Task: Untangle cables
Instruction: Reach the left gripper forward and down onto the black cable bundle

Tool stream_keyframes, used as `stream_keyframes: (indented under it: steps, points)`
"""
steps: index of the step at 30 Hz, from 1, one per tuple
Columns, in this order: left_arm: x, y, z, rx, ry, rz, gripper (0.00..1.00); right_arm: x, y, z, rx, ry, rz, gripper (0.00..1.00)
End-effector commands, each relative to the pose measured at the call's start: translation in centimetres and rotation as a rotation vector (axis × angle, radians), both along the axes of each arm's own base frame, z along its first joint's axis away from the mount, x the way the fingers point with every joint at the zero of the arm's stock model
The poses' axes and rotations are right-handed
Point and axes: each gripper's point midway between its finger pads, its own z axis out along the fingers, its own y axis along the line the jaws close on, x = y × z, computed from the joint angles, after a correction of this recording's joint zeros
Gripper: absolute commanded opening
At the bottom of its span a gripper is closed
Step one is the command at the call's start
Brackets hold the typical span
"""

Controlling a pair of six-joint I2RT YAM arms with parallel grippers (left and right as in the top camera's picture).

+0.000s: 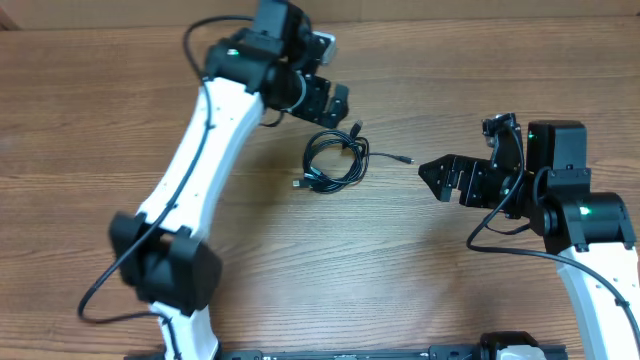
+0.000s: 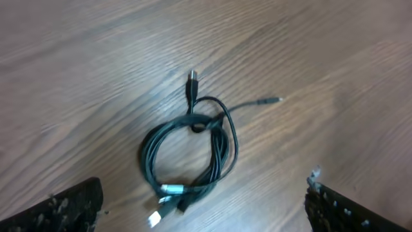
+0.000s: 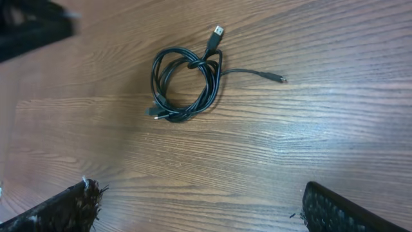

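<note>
The cables (image 1: 340,150) lie on the table (image 1: 100,120) in one loose coil, with a thin plug end trailing towards the right gripper (image 1: 432,175). The left gripper (image 1: 330,100) hangs just beside the coil, opposite the right one. Both jaws stand wide apart and hold nothing, though from overhead the right gap is unclear.

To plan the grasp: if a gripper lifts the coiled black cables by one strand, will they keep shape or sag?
Probably sag: the cables are thin cords lying in loose loops. They look light, so a push may slide the whole coil.
</note>
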Motion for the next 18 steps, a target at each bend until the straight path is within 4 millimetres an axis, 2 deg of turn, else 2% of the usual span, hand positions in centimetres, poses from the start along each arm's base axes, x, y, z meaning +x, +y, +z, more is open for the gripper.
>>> stream_keyframes:
  steps: [1, 4, 8, 14, 18]
  points:
    - [1.2, -0.2, -4.6, 0.064, 0.119, 0.226, 0.99, -0.1, -0.1, 1.0, 0.005, -0.016, -0.025, 0.99]
    - [1.7, 0.4, -7.9, 0.046, 0.262, 0.534, 1.0, -0.1, -0.1, 1.1, 0.005, -0.017, -0.025, 0.99]
    - [0.4, -1.5, -10.6, -0.076, 0.528, 0.85, 1.0, 0.2, -0.7, 0.9, -0.007, -0.005, -0.078, 1.0]
    - [-1.2, -3.9, -13.3, -0.108, 0.71, 1.147, 1.0, 0.3, -1.6, 0.5, -0.034, 0.011, -0.139, 1.0]
    - [-1.6, -5.9, -13.6, -0.123, 0.705, 1.153, 1.0, 0.4, -1.7, 0.5, -0.035, 0.01, -0.139, 1.0]
